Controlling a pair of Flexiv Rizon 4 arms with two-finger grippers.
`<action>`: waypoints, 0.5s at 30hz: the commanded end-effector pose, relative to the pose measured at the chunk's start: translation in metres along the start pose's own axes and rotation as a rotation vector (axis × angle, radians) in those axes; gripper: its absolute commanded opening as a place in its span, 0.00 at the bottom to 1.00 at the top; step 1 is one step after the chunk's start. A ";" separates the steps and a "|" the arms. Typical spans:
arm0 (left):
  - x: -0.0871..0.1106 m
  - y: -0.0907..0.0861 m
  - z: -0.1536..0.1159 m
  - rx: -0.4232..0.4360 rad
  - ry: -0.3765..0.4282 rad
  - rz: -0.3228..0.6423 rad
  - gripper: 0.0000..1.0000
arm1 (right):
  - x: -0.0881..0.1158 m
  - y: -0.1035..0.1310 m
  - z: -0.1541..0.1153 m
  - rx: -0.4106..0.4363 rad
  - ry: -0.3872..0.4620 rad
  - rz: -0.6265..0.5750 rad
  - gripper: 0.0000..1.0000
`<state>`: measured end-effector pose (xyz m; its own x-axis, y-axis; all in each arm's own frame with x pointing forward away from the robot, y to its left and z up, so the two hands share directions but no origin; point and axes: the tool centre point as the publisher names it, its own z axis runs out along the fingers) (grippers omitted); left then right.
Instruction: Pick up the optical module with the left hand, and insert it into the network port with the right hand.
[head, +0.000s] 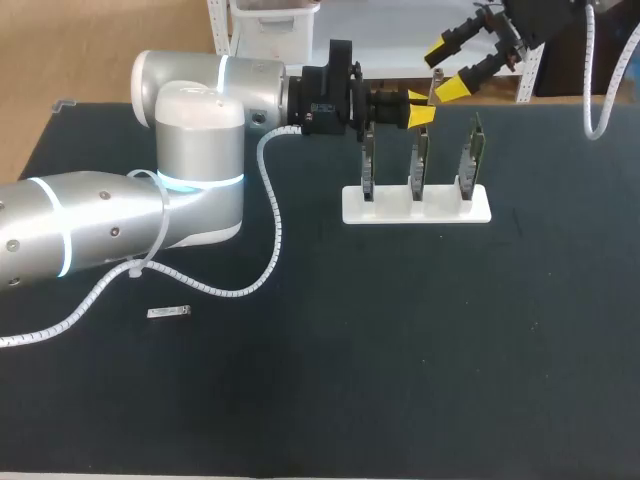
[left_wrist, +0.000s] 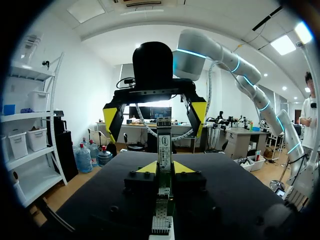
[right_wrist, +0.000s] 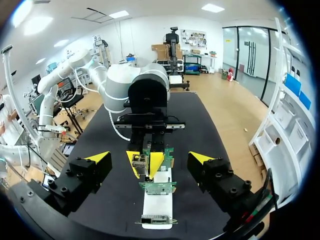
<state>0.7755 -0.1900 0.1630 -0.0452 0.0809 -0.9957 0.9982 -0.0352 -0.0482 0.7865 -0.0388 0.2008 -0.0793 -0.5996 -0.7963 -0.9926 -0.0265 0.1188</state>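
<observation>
The optical module (left_wrist: 164, 142), a slim silver bar with a label, stands between the yellow tips of my left gripper (left_wrist: 165, 167), which is shut on it. In the head view the left gripper (head: 420, 108) hangs above the middle network card (head: 421, 160) on the white stand (head: 417, 205). My right gripper (head: 447, 70) hovers open just beyond it at the table's back, facing it. In the right wrist view the right gripper (right_wrist: 149, 158) stands wide, with the left gripper (right_wrist: 144, 162) and its module ahead between the fingers and not touching them.
Three green network cards stand upright in the white stand (right_wrist: 157, 207). A small silver part (head: 169, 313) lies on the black table near the left arm. A white cable (head: 270, 215) loops along the left arm.
</observation>
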 end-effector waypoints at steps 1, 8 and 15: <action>0.000 0.003 0.001 0.005 0.001 -0.001 0.00 | 0.000 0.004 0.000 0.008 0.001 -0.003 1.00; 0.000 0.003 0.001 0.005 0.001 -0.001 0.00 | 0.000 0.005 0.001 0.009 -0.002 -0.007 1.00; 0.000 0.003 0.001 0.005 0.001 -0.001 0.00 | 0.000 0.005 0.001 0.011 -0.004 -0.010 1.00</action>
<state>0.7755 -0.1900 0.1630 -0.0452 0.0808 -0.9957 0.9982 -0.0352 -0.0482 0.7846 -0.0382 0.2010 -0.0709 -0.5973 -0.7989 -0.9934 -0.0298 0.1104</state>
